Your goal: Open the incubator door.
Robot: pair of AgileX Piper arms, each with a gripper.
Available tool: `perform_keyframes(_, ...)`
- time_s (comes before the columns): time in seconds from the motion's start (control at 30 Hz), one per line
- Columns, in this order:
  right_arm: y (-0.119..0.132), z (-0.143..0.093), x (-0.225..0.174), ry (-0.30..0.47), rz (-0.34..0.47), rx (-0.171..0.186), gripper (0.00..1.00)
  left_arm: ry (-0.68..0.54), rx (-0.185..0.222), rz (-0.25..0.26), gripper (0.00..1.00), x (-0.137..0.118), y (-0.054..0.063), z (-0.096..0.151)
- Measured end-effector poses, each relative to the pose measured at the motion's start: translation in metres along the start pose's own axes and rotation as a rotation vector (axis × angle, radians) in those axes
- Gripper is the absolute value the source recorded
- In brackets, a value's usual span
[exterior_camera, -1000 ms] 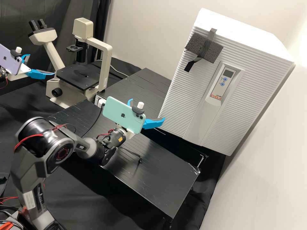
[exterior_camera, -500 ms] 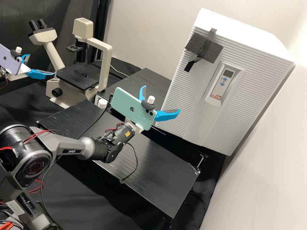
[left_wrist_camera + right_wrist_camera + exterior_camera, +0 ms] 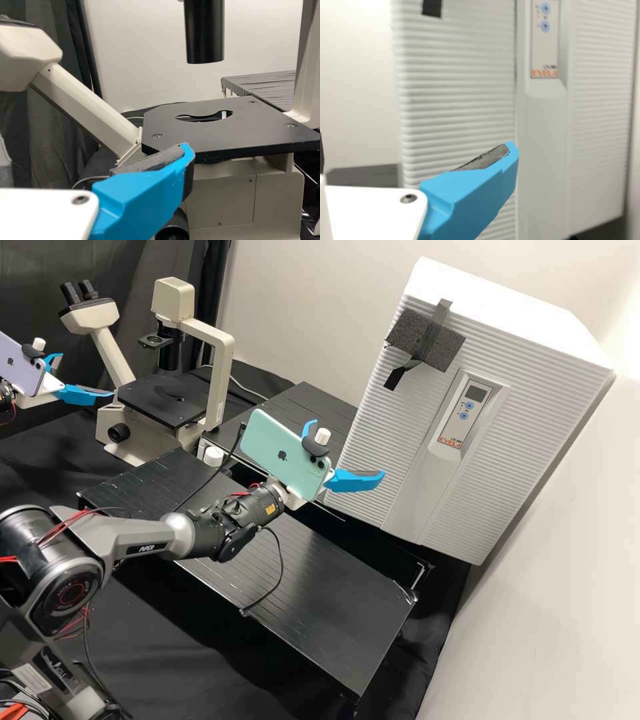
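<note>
Incubator: door shut, past the worktop's far edge; its base is obscured in shadow. Microscope: beyond the far left corner, cropped in the left wrist view. Right tool: spread wide, before the door, partly behind a phone. Left tool (its arm cut off): likewise wide.
</note>
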Motion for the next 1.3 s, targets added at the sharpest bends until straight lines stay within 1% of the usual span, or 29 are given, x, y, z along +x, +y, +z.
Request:
perform_keyframes(0.03, 0.000, -0.002, 0.001, -0.013, 0.001, -0.012, 1.00, 0.000, 0.000, 0.000, 1.00, 0.000, 0.000, 0.000)
perform_keyframes(0.07, 0.000, -0.005, 0.001, -0.027, 0.004, -0.016, 1.00, 0.000, 0.000, 0.000, 1.00, 0.000, 0.000, 0.000)
perform_keyframes(0.1, 0.000, -0.008, 0.001, -0.040, 0.011, -0.010, 1.00, 0.000, 0.000, 0.000, 1.00, 0.000, 0.000, 0.000)
perform_keyframes(0.13, 0.001, -0.011, 0.002, -0.050, 0.020, -0.023, 1.00, 0.000, 0.000, 0.000, 1.00, 0.000, 0.000, 0.000)
perform_keyframes(0.17, 0.002, -0.014, 0.003, -0.055, 0.028, -0.020, 1.00, 0.000, 0.000, 0.000, 1.00, 0.000, 0.000, 0.000)
perform_keyframes(0.2, 0.003, -0.017, 0.003, -0.065, 0.034, -0.026, 1.00, 0.000, 0.000, 0.000, 1.00, 0.000, 0.000, 0.000)
perform_keyframes(0.23, 0.004, -0.019, 0.004, -0.076, 0.037, -0.039, 1.00, 0.000, 0.000, 0.000, 1.00, 0.000, 0.000, 0.000)
perform_keyframes(0.37, 0.013, -0.031, 0.005, -0.110, 0.083, -0.054, 1.00, 0.000, 0.000, 0.000, 1.00, 0.000, 0.000, 0.000)
perform_keyframes(0.5, 0.022, -0.040, 0.003, -0.129, 0.112, -0.046, 1.00, 0.000, 0.000, 0.000, 1.00, 0.000, 0.000, 0.000)
perform_keyframes(0.57, 0.026, -0.046, 0.003, -0.132, 0.122, -0.057, 1.00, 0.000, 0.000, 0.000, 1.00, 0.000, 0.000, 0.000)
perform_keyframes(0.67, 0.031, -0.052, 0.004, -0.139, 0.134, -0.057, 1.00, 0.000, 0.000, 0.000, 1.00, 0.000, 0.000, 0.000)
perform_keyframes(0.7, 0.033, -0.055, 0.005, -0.144, 0.139, -0.052, 1.00, 0.000, 0.000, 0.000, 1.00, 0.000, 0.000, 0.000)
perform_keyframes(0.9, 0.036, -0.065, 0.013, -0.174, 0.134, -0.050, 1.00, 0.000, 0.000, 0.000, 1.00, 0.000, 0.000, 0.000)
perform_keyframes(0.97, 0.032, -0.067, 0.017, -0.190, 0.120, -0.057, 1.00, 0.000, 0.000, 0.000, 1.00, 0.000, 0.000, 0.000)
perform_keyframes(1.1, 0.025, -0.074, 0.022, -0.189, 0.091, -0.098, 1.00, 0.000, 0.000, 0.000, 1.00, 0.000, 0.000, 0.000)
perform_keyframes(1.17, 0.022, -0.076, 0.026, -0.190, 0.084, -0.112, 1.00, 0.000, 0.000, 0.000, 1.00, 0.000, 0.000, 0.000)
perform_keyframes(1.3, 0.020, -0.077, 0.032, -0.196, 0.080, -0.117, 1.00, 0.000, 0.000, 0.000, 1.00, 0.000, 0.000, 0.000)
